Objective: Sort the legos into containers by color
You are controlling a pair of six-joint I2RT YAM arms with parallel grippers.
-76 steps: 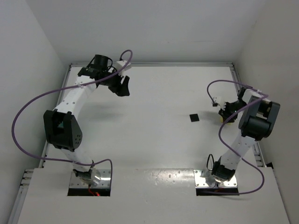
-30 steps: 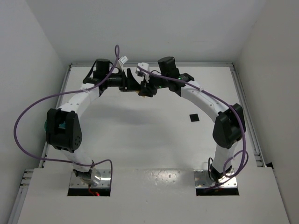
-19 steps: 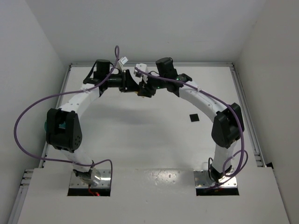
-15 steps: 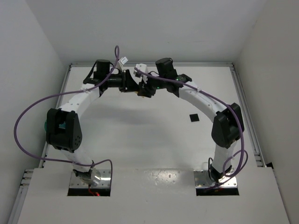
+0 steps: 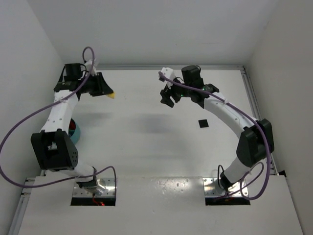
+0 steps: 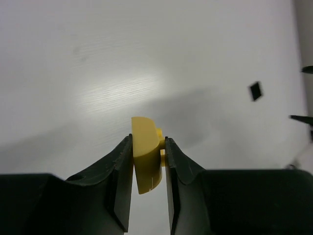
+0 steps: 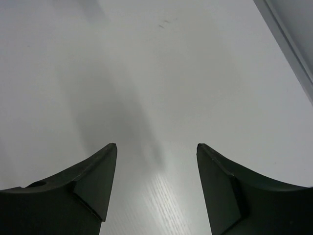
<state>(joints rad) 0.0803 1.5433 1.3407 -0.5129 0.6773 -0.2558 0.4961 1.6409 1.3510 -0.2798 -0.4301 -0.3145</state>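
Left end effector (image 6: 148,142) clenched on a smooth yellow lego (image 6: 145,164) with a rounded top edge, held over the matte white worktop (image 6: 98,73), far left. Right end effector (image 7: 156,147) released, jaws apart. Round teal bowl (image 5: 74,131) at left edge, partly hidden by the arm.

White table (image 5: 146,147), white walls (image 5: 161,29)

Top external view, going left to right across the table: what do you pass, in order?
The teal bowl, mostly hidden → left gripper shut on a yellow lego → right gripper, open and empty → small black square lying flat.
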